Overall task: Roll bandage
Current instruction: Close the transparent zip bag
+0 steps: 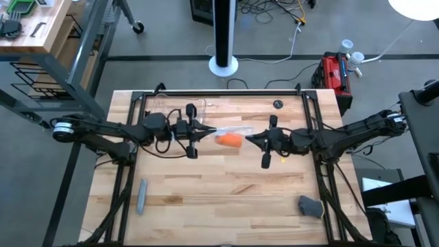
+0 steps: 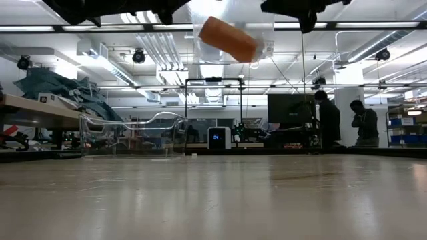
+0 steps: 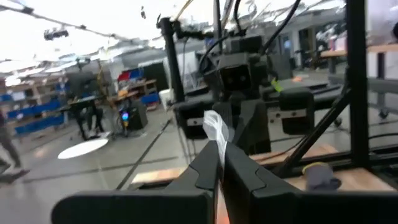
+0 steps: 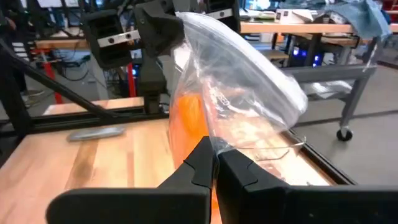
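- A grey bar (image 1: 141,195) lies flat on the wooden table (image 1: 219,199), near the front left part, far from both arms.
- The left arm reaches in from the left side. The left gripper (image 1: 206,130) is up in the air over the middle of the table. Its two dark fingers (image 3: 205,171) are pressed close together on one end of the clear plastic wrap (image 1: 230,132).
- A clear plastic tray (image 1: 194,108) sits on the table just behind the left gripper, near the back edge.
- The bandage (image 1: 230,140) is a small fat orange roll. It sits inside the clear plastic wrap, between the two grippers. It hangs in the air and does not touch the table. In the low view it is high up, tilted, with the table far below it (image 2: 229,39).
- A small dark round thing (image 1: 277,104) lies on the table near the back, behind the right gripper.
- The right arm reaches in from the right side. The right gripper (image 1: 251,139) is also up in the air, at the other end of the wrap. Its fingers (image 4: 200,163) are pressed together, pinching the plastic, with the orange roll just past the tips.
- A grey lump (image 1: 310,206) sits near the front right corner of the table.
- Two people (image 2: 341,121) stand far back in the room, on the right side of the low view.
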{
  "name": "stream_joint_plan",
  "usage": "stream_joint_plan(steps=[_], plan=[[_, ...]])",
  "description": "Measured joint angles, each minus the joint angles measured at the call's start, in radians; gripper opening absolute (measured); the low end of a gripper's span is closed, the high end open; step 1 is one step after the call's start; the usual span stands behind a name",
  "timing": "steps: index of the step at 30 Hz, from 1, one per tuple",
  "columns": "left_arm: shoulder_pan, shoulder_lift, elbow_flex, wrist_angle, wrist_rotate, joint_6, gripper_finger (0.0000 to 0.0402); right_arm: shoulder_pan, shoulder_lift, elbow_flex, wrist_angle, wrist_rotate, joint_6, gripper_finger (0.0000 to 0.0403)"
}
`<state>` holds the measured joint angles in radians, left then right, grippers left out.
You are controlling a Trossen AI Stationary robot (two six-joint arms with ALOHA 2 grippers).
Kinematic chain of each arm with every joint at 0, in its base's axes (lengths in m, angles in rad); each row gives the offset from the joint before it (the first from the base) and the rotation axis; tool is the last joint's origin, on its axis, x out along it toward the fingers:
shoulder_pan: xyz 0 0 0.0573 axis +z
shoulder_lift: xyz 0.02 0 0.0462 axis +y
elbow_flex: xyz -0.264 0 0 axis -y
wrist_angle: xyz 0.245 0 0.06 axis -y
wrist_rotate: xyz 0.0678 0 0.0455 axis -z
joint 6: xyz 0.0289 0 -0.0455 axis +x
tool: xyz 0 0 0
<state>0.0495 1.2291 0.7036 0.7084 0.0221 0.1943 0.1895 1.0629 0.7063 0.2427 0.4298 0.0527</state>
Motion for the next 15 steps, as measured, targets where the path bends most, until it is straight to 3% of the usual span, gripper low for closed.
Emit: stream_joint_plan(steps=[6,15], plan=[[0.001,-0.004,0.016,-0.073,-0.023,0.005,0.0001,-0.001,-0.004,0.015,-0.026,0.045,0.000,0.0014],[0.001,-0.015,0.026,-0.184,0.002,0.053,0.0000,-0.001,-0.010,0.148,-0.365,0.049,0.107,0.0109]])
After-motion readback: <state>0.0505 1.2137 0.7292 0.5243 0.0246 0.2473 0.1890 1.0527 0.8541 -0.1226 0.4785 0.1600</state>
